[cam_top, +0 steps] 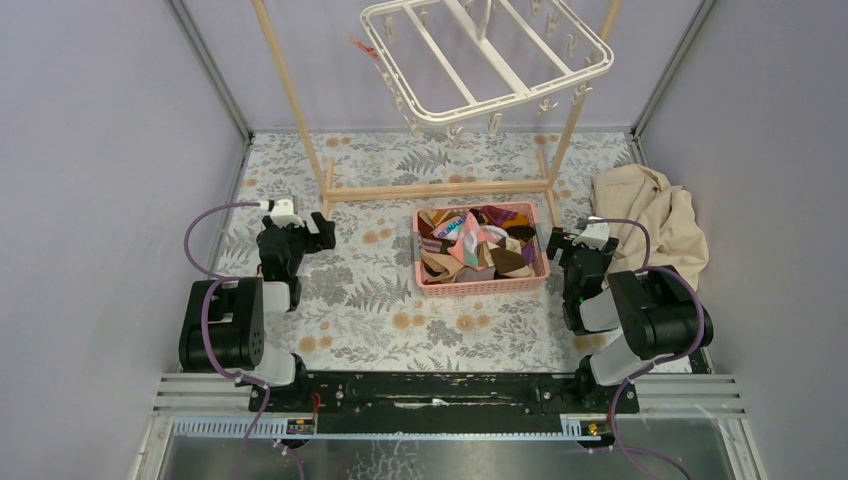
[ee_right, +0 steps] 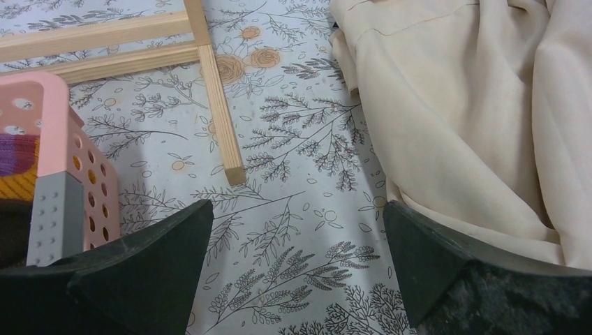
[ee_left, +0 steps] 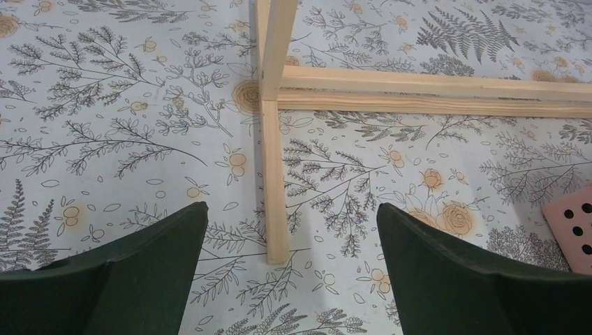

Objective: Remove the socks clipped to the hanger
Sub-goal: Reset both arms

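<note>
1. The white plastic rectangular hanger (cam_top: 515, 90) is seen tilted, high between the uprights of a light wooden rail frame (cam_top: 440, 188) at the far side of the floral-patterned worktop (cam_top: 360, 310).
2. The assorted fabric socks (cam_top: 478, 248) are found heaped in a pink perforated plastic basket (cam_top: 480, 288), set on the worktop just in front of the frame's base rail.
3. The left pincer (ee_left: 293, 216) is held wide apart with nothing between its fingers, low over the worktop near the frame's left foot.
4. The right pincer (ee_right: 297, 213) is likewise spread wide and empty, between the basket and a crumpled beige cloth (ee_right: 475, 105).
</note>
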Controlling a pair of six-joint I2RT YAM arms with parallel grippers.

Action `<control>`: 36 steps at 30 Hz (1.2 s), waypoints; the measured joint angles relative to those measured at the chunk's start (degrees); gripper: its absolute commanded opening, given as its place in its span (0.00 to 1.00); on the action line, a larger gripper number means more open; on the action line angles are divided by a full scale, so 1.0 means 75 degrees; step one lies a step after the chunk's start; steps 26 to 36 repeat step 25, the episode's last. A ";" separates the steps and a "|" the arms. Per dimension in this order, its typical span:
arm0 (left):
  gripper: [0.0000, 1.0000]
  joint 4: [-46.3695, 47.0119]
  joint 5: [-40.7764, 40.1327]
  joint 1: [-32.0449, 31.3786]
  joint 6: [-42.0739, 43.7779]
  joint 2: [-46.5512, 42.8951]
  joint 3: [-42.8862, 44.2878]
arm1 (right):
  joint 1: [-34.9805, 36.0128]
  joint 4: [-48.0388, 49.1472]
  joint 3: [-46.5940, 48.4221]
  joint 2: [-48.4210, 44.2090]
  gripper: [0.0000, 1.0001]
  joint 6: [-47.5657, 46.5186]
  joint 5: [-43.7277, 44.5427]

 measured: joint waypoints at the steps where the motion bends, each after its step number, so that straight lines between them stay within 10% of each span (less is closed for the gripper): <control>1: 0.99 0.0012 0.0003 0.0000 0.0006 0.0000 0.0000 | 0.0000 0.0000 0.0003 0.0000 1.00 -0.0015 -0.0006; 9: 0.99 0.2136 0.0061 0.0000 0.0029 0.0239 -0.1480 | 0.0000 -0.0009 0.0017 0.0000 1.00 -0.0050 -0.0009; 36: 0.99 0.2203 -0.0274 -0.0347 0.0227 0.0341 -0.1008 | -0.0003 -0.0198 0.0119 0.0000 1.00 -0.0050 -0.0015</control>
